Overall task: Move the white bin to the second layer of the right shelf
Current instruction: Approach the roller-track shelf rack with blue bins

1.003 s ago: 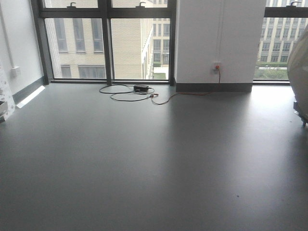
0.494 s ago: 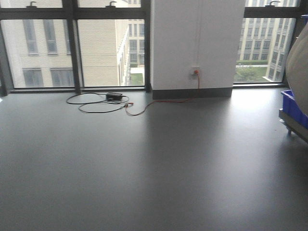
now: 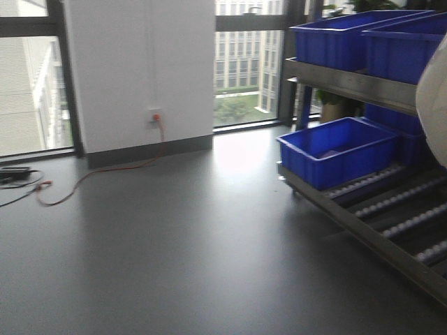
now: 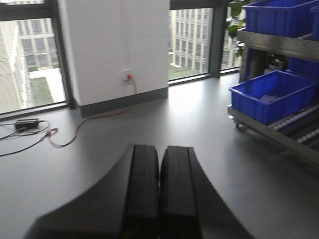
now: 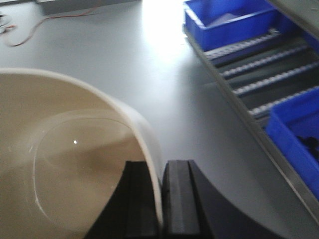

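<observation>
White bin [image 5: 75, 149]: one, its wall pinched between the fingers of the right gripper [image 5: 160, 199]; seen apart from the steel rack [image 3: 349, 218].
Left gripper [image 4: 159, 189]: fingers pressed together, nothing held.
Blue crates [image 3: 335, 150]: four counted with certainty in the front view, two on the upper level, one on the rollers, one behind it.
Orange cable [image 3: 105, 174]: one, laid from a wall socket [image 3: 154, 114].

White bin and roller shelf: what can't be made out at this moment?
- Right wrist view: the glossy cream-white plastic bin runs off the left and bottom edges, clamped by the right gripper; its outer walls unseen.
- Front view: the stainless-steel roller shelf is blurred and cut by the right edge.
- Same wrist view: dark contents of the blue rectangular crate are too blurred to identify.
</observation>
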